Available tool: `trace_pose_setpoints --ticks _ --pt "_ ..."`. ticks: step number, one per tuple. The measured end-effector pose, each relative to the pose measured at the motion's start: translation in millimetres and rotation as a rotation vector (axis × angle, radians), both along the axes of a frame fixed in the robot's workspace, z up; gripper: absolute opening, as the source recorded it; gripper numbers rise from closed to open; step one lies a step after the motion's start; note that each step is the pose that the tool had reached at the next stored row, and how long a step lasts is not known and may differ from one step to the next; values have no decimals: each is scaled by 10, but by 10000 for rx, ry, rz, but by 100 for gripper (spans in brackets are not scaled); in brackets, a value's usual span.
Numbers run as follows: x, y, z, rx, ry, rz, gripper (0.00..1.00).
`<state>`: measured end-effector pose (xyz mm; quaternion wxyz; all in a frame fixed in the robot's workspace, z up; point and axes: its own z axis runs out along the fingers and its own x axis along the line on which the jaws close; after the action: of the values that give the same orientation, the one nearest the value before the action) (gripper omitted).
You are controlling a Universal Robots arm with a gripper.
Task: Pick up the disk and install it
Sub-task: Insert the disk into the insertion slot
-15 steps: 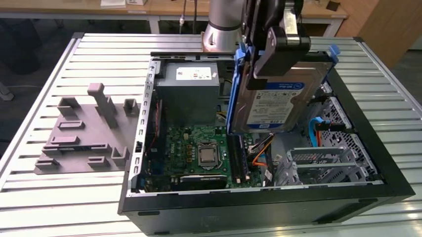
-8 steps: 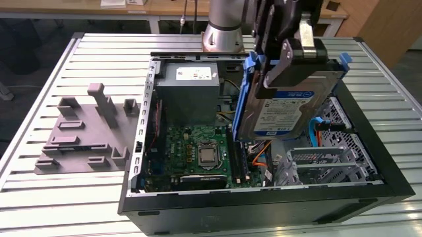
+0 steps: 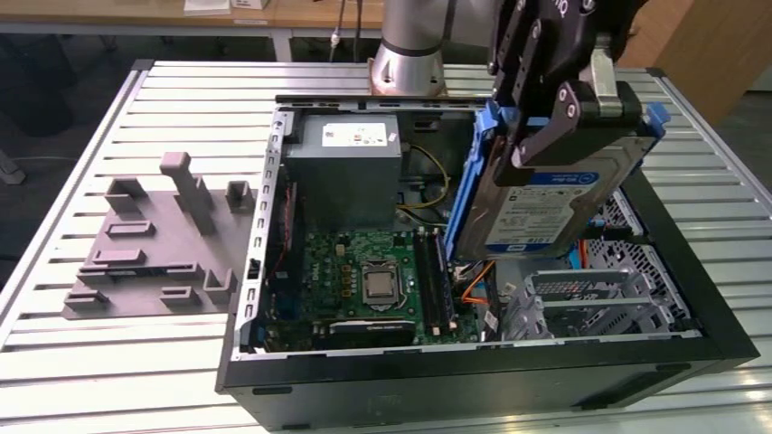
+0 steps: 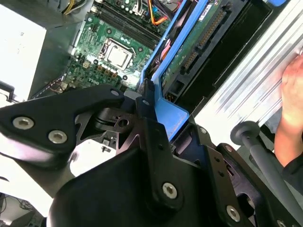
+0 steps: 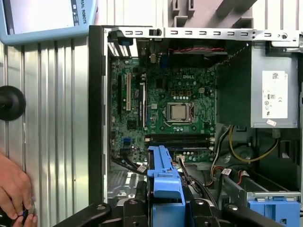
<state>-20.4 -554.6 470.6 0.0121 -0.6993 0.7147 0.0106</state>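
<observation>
The disk [image 3: 537, 208], a silver drive with a blue-and-white label in a blue plastic carrier, hangs on edge, tilted, above the open computer case [image 3: 483, 360], over its right side in the exterior view. My gripper [image 3: 565, 127] is shut on the disk's upper end, one black finger lying across the label. In the second wrist view the gripper [image 4: 147, 108] clamps the blue carrier [image 4: 173, 118], and the disk's green circuit side faces the camera. The first wrist view has the carrier's tab [image 5: 163, 177] sticking out between the fingers [image 5: 137, 205], above the motherboard [image 5: 165, 109].
Inside the case are the grey power supply [image 3: 343, 172], the motherboard [image 3: 374, 276] and a metal drive cage [image 3: 591, 298] below the disk. A grey fixture plate [image 3: 157, 244] lies on the slatted table at the exterior view's left. A person's hand [image 5: 14, 194] rests beside the case.
</observation>
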Motion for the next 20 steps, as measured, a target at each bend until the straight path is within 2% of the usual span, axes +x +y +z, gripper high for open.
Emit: trace_pose_setpoints --ticks 5,14,20 --pt "14 -57 -12 1 0 -2 36" --pt "178 -68 -37 0 39 -1 36" --pt "230 -117 -77 2 39 -2 36"
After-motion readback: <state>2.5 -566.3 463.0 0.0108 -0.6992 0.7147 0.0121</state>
